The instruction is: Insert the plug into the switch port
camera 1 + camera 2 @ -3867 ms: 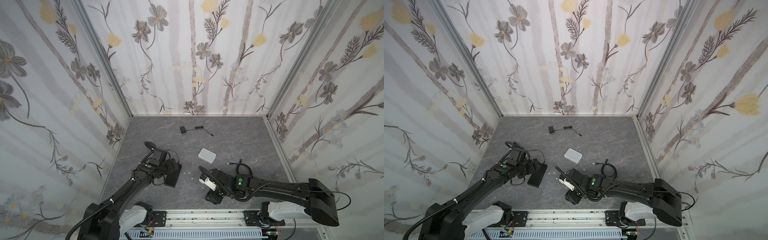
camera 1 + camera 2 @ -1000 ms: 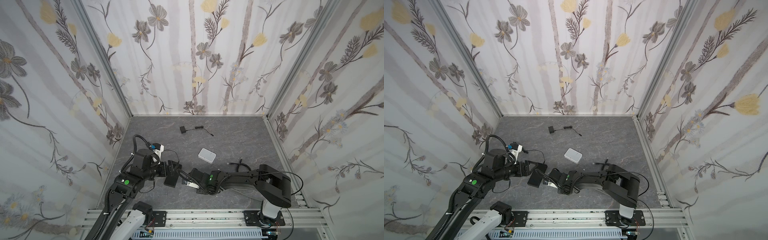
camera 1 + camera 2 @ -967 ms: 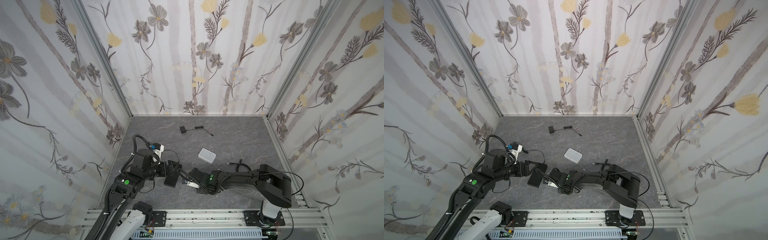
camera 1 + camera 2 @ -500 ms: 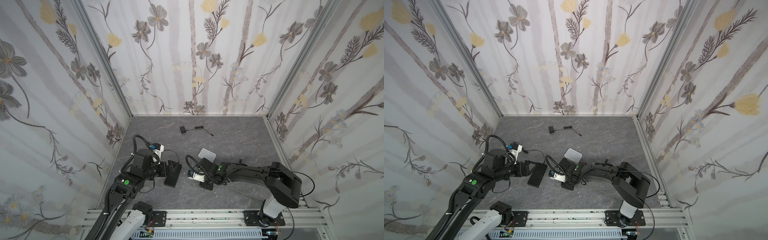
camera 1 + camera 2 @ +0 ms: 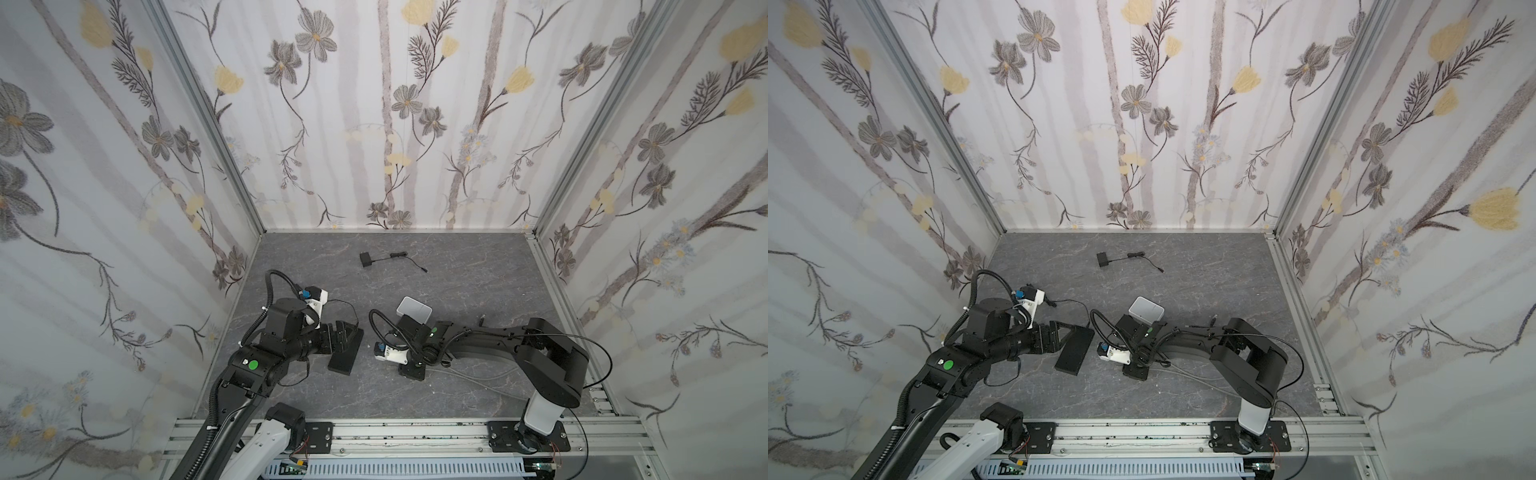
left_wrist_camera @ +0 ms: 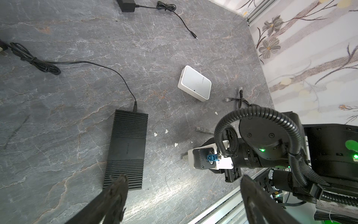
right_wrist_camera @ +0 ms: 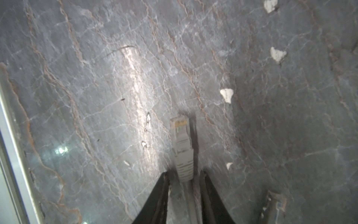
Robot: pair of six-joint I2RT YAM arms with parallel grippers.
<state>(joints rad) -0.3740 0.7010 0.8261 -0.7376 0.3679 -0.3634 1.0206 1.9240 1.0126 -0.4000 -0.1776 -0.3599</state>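
The plug [image 7: 181,139] is a grey network connector with a ribbed boot. It lies flat on the dark stone floor, and its grey cable runs back between my right fingers. My right gripper [image 7: 183,174] is down at the floor astride the boot and cable, jaws narrowly open, with a slit of floor showing on each side. In both top views it [image 5: 410,368] [image 5: 1138,370] sits just in front of the small white box [image 5: 413,309] [image 5: 1146,311] [image 6: 194,83]. I cannot make out the switch port on the box's thin side. My left gripper [image 6: 183,182] [image 5: 347,332] hangs open and holds nothing.
A flat ribbed black box [image 6: 126,151] [image 5: 345,353] with a thin black lead lies under my left gripper. Another grey connector [image 6: 202,129] lies beside the right arm. Black cable ends [image 6: 241,91] lie right of the white box. A black adapter [image 5: 366,259] lies far back. White crumbs [image 7: 226,95] dot the floor.
My right gripper has hardly moved on the floor, and that arm's elbow has swung a little in to the left. The left arm has hardly moved.
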